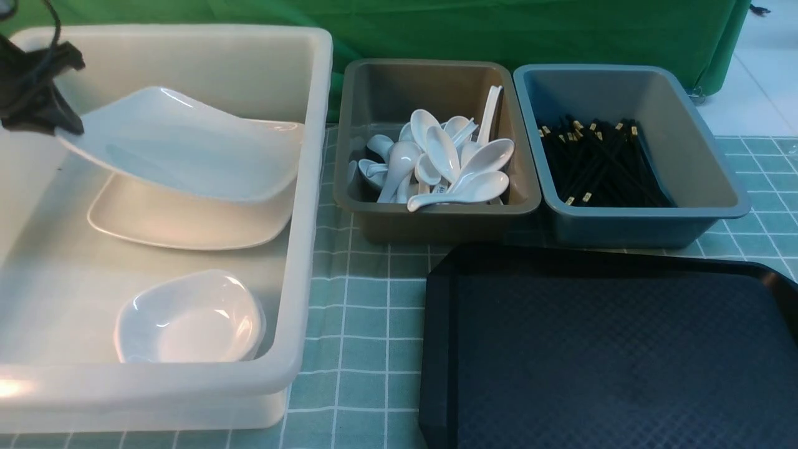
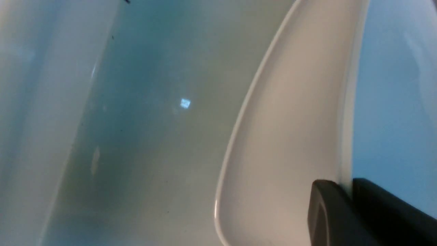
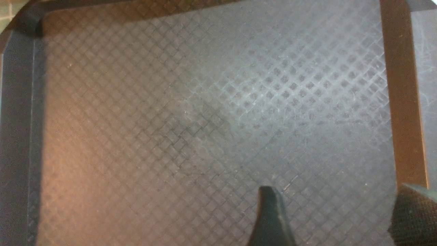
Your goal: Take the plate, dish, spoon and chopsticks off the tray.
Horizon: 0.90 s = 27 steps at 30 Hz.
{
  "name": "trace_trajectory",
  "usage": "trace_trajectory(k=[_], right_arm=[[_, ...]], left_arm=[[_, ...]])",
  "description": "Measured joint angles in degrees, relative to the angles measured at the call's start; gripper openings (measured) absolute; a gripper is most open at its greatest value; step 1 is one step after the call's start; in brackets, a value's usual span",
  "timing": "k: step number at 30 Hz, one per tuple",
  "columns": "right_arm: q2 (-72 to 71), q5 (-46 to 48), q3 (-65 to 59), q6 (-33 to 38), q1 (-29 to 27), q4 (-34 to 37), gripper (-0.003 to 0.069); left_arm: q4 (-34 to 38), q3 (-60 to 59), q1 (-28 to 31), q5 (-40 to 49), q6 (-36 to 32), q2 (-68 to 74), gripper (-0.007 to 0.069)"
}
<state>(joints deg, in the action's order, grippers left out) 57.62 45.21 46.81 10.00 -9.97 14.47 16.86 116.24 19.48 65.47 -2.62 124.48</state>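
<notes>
Front view – left gripper [image 1: 59, 125]: jaws clamped on the left edge of the plate [image 1: 187, 143].
Front view – plate: tilted, extending rightward from the jaws, raised above a second plate [image 1: 187, 221] lying flat in the white bin [image 1: 312, 187].
Front view – small dish [image 1: 187, 318]: on the bin floor, nearer the robot than the jaws.
Front view – spoons [image 1: 442, 162]: piled in the brown bin [image 1: 436, 215], well to the right of the jaws.
Front view – chopsticks [image 1: 598, 162]: in the blue-grey bin [image 1: 642, 218], farther right.
Front view – tray [image 1: 611, 349]: on the checked cloth [image 1: 368, 312], well apart from the left jaws.
Left wrist view – left gripper [image 2: 348, 191]: black fingers [image 2: 327, 212] pinch the plate rim [image 2: 346, 136] between them; bin floor beyond.
Right wrist view – right gripper [image 3: 333, 212]: jaws spread apart, holding nothing.
Right wrist view – tray [image 3: 205, 102]: textured surface directly beyond the jaws.
</notes>
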Motion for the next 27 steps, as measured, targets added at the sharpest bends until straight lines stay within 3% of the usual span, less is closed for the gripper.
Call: trace_trajectory(k=[8,16,20,24,27], right_arm=[[0.0,-0.3,0.0,0.0,0.0,0.0,0.0481],[0.0,-0.1,0.1,0.0,0.0,0.0,0.0481],[0.0,5.1,3.2,0.2,0.4,-0.1,0.0481],[0.0,11.5,9.4,0.2,2.0,0.0,0.0481],[0.0,15.5,15.0,-0.1,4.5,0.0,0.0480]], left_arm=[[-0.5,0.0,0.0,3.4,-0.3,5.5,0.0138],[-0.2,0.0,-1.3,4.1,-0.5,6.4,0.0405],[-1.8,0.0,-1.8,4.1,-0.5,3.7,0.0489],[-6.5,0.0,-2.3,4.0,0.7,-3.5,0.0481],[-6.6,-0.7,-2.3,4.0,1.2,-9.9,0.0425]])
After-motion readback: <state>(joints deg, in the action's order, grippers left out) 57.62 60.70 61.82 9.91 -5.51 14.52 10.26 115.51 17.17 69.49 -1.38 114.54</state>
